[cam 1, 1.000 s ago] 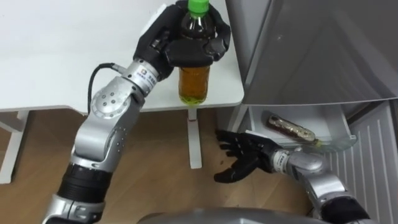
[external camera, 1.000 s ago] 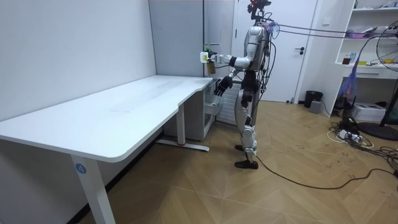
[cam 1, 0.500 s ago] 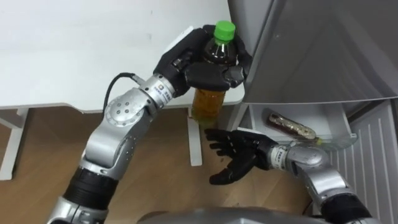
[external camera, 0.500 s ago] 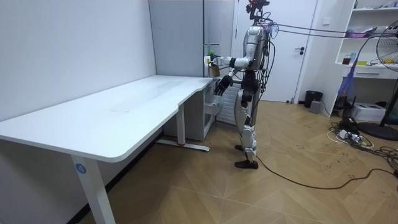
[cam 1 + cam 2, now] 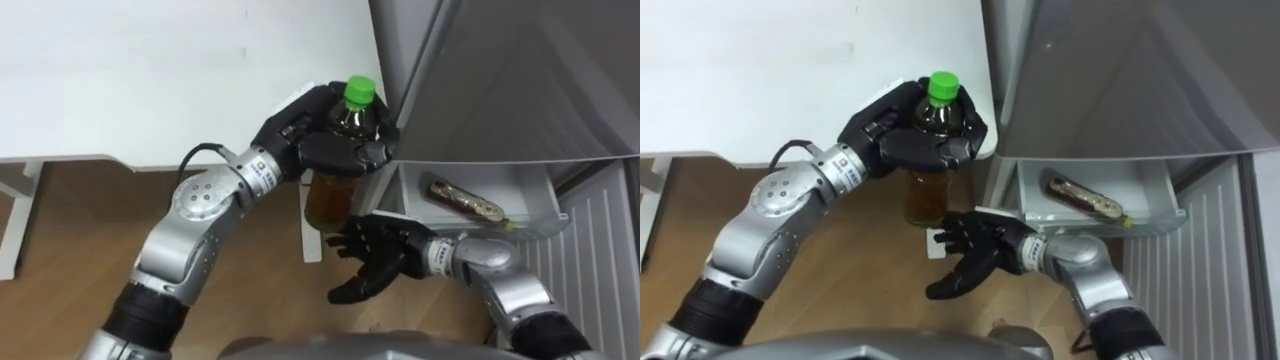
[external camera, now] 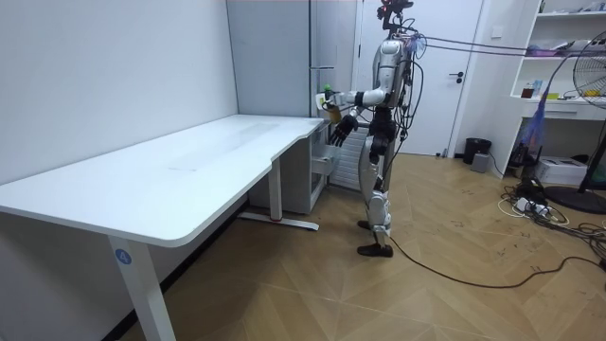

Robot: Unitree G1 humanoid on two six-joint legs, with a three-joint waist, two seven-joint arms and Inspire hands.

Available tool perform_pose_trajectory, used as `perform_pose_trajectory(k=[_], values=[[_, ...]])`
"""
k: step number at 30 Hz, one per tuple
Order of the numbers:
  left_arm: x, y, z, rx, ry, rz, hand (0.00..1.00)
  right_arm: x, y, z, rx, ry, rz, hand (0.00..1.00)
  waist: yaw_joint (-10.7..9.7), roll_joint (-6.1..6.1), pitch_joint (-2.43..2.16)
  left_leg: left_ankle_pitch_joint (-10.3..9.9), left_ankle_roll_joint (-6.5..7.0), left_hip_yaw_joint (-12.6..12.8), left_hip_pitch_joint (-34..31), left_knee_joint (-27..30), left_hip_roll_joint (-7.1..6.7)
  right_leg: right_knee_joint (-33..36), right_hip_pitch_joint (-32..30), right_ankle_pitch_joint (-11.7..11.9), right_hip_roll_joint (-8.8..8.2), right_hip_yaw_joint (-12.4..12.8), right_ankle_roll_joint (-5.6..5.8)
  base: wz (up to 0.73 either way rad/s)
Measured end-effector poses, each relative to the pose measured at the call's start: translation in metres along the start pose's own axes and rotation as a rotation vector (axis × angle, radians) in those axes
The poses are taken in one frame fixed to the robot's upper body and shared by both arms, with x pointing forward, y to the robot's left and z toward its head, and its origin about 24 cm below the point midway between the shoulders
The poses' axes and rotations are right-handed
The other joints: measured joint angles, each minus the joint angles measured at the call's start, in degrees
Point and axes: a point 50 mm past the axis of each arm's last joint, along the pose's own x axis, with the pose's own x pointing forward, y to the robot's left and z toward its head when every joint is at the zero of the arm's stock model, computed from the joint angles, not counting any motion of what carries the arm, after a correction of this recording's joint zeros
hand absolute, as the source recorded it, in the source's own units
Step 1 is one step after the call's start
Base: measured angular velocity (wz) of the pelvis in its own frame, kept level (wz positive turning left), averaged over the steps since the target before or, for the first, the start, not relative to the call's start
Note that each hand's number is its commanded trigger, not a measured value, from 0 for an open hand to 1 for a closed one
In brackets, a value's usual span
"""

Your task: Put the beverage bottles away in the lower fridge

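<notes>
- The robot stands at the far end of the white bench [image 6: 189, 161], facing the grey fridge [image 5: 520, 80], near the top middle of the room view.
- In the centre of the eye view its left hand [image 5: 335, 150] is clamped round the shoulder of a bottle of amber drink [image 5: 328, 198] with a green cap [image 5: 358, 90].
- The bottle is upright and in the air, off the bench's corner and just beside the fridge's front edge.
- Its right hand [image 5: 380, 262] is just beneath the bottle's base, palm turned to the left, fingers spread and holding nothing; I cannot tell whether it touches the bottle.
- At the lower right the fridge's lower compartment [image 5: 540, 225] stands open, with a second bottle [image 5: 465, 203] lying on its side inside.
</notes>
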Motion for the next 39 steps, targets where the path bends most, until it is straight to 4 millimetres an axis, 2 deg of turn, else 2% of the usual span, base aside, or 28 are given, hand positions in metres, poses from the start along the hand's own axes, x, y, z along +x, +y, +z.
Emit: perform_pose_trajectory(k=[8,17,27,39], values=[[0.004,-0.012,-0.016,-0.021,0.062,-0.064,1.00,0.005,0.008,0.004,0.025,-0.040,0.043,0.00,0.03,-0.03,-0.05,0.00,0.00,0.32,0.52,-0.06,0.00,-0.02,0.36,0.02,0.03,0.08,-0.02,-0.01],[0.002,-0.011,-0.039,-0.059,0.146,-0.073,1.00,0.007,0.010,0.003,0.028,-0.032,0.055,0.00,0.18,0.06,0.05,-0.01,0.02,0.23,0.80,-0.43,-0.02,0.62,0.12,0.01,-0.03,0.11,-0.01,0.00],[0.002,-0.013,-0.041,-0.058,0.152,-0.080,1.00,0.008,0.012,0.005,0.051,-0.052,0.063,0.00,0.33,0.03,0.06,-0.04,0.05,0.34,0.90,-0.78,-0.03,0.55,0.05,-0.10,-0.03,0.00,-0.04,0.00],[-0.001,-0.013,-0.045,-0.066,0.164,-0.068,1.00,0.009,0.013,0.006,0.116,-0.089,0.067,0.00,0.29,-0.39,0.31,-0.03,0.05,0.48,0.92,-0.69,-0.09,0.56,0.13,-0.38,-0.11,-0.01,0.00,0.00]])
